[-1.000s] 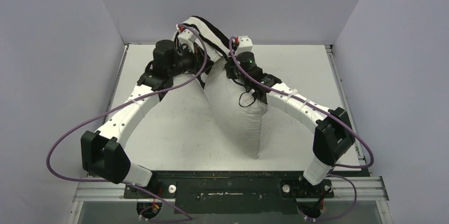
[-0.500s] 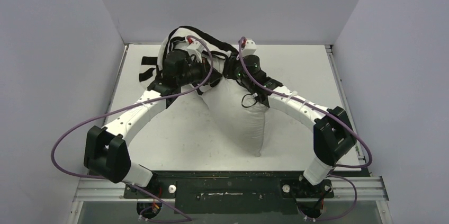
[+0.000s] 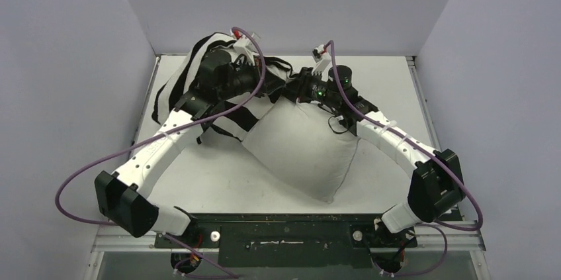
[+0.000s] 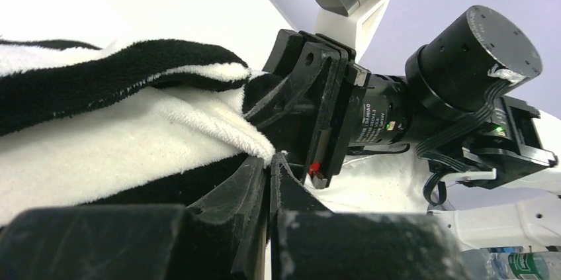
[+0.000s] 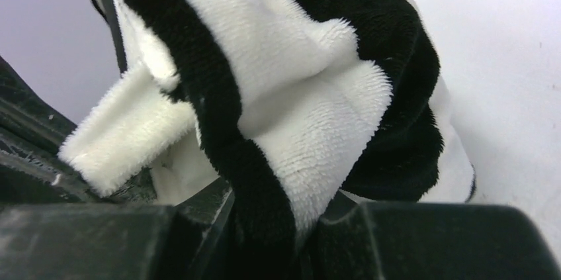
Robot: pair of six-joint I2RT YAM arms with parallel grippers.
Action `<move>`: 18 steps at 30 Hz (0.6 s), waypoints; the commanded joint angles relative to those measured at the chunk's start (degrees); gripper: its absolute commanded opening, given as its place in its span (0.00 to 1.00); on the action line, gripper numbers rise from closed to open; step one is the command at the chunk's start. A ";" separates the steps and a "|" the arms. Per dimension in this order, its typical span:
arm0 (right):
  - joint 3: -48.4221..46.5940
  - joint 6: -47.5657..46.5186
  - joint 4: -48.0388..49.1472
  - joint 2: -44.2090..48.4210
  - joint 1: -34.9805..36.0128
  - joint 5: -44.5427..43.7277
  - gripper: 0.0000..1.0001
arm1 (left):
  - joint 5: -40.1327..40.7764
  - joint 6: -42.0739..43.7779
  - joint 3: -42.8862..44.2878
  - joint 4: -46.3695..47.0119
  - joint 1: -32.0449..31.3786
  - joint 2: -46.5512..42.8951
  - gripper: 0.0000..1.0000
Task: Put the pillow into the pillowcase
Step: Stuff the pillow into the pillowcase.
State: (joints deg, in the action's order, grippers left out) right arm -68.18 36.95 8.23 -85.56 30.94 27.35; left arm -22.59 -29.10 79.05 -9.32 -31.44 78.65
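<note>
A plump rectangular pillow (image 3: 301,151) of off-white textured fabric is seen lying on the white tabletop (image 3: 218,174) between the two arms. One corner is pointed towards the near edge, and the far end is lifted up to where the two hands meet. A soft plush pillowcase (image 3: 173,88) with broad black and white stripes is bunched at the far left. It is hanging behind and beneath the left arm's wrist, and a black-striped fold is laid against the pillow's left side. How far the pillow has entered the pillowcase cannot be told, since the opening is hidden behind the arms.

In the left wrist view, the fingers of the left hand (image 4: 270,177) are pressed together, with a white edge of the pillowcase caught at their tips. The black body of the right hand is seen just beyond them, almost touching.

In the right wrist view, the right hand (image 5: 271,227) is clamped on a thick fold of the pillowcase. A black stripe is pinched between its fingers, and the cloth is bulged upwards above them.
</note>
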 commanded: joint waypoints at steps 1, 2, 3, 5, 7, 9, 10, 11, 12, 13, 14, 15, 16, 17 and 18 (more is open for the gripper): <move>1.22 2.78 4.89 -1.55 -2.52 3.20 0.20 | -4.92 1.42 2.87 1.41 -1.82 6.09 0.00; 1.15 1.76 3.54 -1.57 -2.81 2.07 0.25 | -4.95 1.54 3.04 1.47 -1.25 7.22 0.00; 0.69 0.60 2.08 -1.52 -3.16 1.31 0.30 | -5.54 1.07 3.35 1.44 -0.47 8.38 0.01; -1.12 -2.32 -3.30 -1.14 -3.83 -0.93 0.45 | -7.06 0.09 4.43 1.26 1.13 9.65 0.12; -2.46 -5.64 -7.59 0.15 -4.77 -4.39 0.57 | -7.24 0.98 6.00 -0.19 2.11 9.58 0.24; -2.03 -8.50 -10.93 2.86 -6.18 -6.97 0.70 | -4.01 3.95 8.22 -4.14 2.25 8.77 0.36; -1.58 -9.66 -11.83 4.24 -6.85 -7.79 0.74 | -2.02 5.58 9.23 -6.59 2.26 8.15 0.39; -1.13 -10.46 -12.57 5.51 -7.53 -8.41 0.78 | 0.41 7.14 9.84 -8.74 2.26 7.47 0.41; -0.82 -12.26 -13.21 6.70 -8.09 -8.66 0.81 | 2.61 8.46 10.00 -10.67 2.22 6.63 0.42; -0.68 -13.69 -14.40 7.77 -8.71 -8.82 0.83 | 4.76 9.59 9.60 -11.89 2.18 5.62 0.43; -0.86 -15.44 -15.39 8.72 -8.92 -9.27 0.85 | 6.71 10.44 8.73 -12.65 2.17 4.56 0.44; -0.97 -17.29 -16.13 9.49 -8.99 -9.39 0.87 | 8.01 11.07 7.39 -12.62 2.17 3.63 0.45; -1.05 -19.19 -16.50 10.09 -9.04 -8.88 0.89 | 8.98 11.58 5.92 -12.47 2.17 2.66 0.45; -0.93 -20.99 -16.72 10.67 -9.03 -7.75 0.90 | 9.76 12.01 4.25 -11.98 2.17 1.74 0.45; -0.83 -22.59 -16.79 10.99 -8.96 -7.02 0.91 | 10.37 12.45 2.67 -11.57 2.17 1.35 0.45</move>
State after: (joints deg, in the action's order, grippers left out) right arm -67.09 23.35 -7.55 -78.30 21.76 19.79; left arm -17.93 -21.06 84.82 -19.90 -29.26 84.53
